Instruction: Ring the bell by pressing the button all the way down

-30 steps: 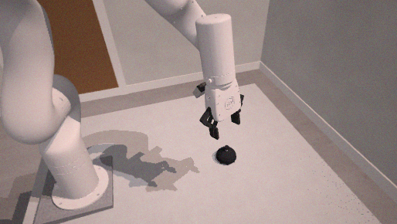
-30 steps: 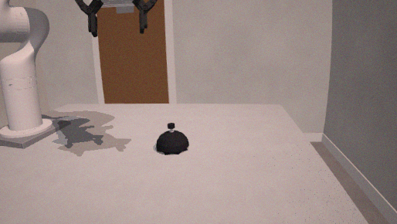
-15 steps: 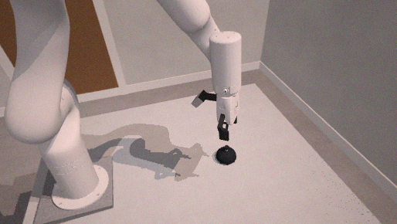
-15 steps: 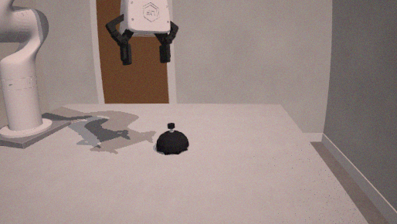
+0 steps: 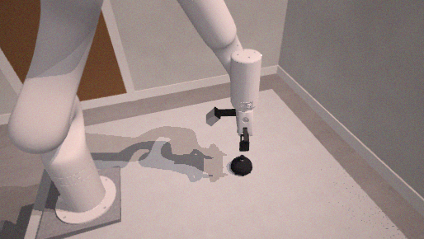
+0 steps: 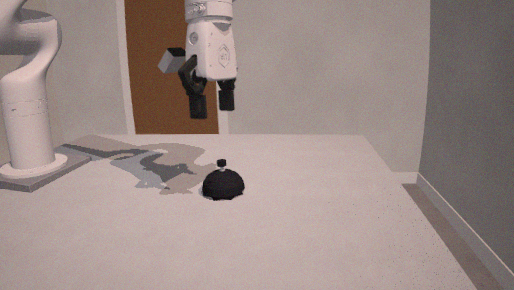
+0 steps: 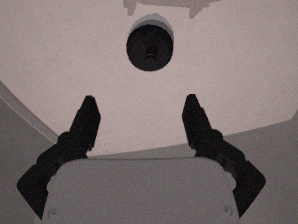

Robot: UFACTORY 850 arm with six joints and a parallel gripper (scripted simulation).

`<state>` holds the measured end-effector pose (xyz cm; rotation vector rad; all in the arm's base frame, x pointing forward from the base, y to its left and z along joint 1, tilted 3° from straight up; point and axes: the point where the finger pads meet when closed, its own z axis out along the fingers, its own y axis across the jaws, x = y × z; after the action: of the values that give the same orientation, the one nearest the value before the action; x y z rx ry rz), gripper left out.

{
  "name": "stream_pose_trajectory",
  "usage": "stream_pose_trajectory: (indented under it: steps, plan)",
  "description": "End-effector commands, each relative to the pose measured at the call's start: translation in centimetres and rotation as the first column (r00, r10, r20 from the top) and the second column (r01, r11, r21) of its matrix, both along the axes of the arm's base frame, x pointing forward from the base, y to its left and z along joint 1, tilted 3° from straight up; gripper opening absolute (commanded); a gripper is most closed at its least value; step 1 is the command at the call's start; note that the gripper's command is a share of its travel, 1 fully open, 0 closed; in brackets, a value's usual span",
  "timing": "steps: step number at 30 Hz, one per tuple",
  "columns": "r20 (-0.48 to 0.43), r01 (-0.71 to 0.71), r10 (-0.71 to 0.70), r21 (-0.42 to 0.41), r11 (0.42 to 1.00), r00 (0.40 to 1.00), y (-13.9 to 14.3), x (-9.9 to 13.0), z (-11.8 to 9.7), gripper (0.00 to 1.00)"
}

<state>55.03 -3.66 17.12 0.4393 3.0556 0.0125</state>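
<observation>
Above bell (image 6: 223, 184), open tool (image 6: 212, 107)

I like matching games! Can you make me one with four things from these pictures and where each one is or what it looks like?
Things:
1. bell
2. button
3. fingers
4. door

Descriptions:
A. brown, behind the table
B. wide open, holding nothing, up in the air
C. black dome standing on the table
D. small knob on top of the dome

Pairs: 1-C, 2-D, 3-B, 4-A
</observation>
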Motion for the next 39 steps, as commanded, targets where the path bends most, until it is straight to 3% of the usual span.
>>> stream_pose_trajectory:
  steps: [1, 8, 9, 39]
  plan:
    - [-0.004, -0.073, 0.074, 0.019, 0.997, 0.997, 0.94, 0.5, -1.04, 1.0]
    - [-0.005, -0.084, 0.084, 0.02, 0.996, 0.996, 1.09, 0.54, -1.21, 1.0]
    - [-0.005, -0.084, 0.084, 0.02, 0.996, 0.996, 1.09, 0.54, -1.21, 0.0]
    - [-0.005, -0.084, 0.084, 0.02, 0.996, 0.996, 1.09, 0.54, -1.21, 0.0]
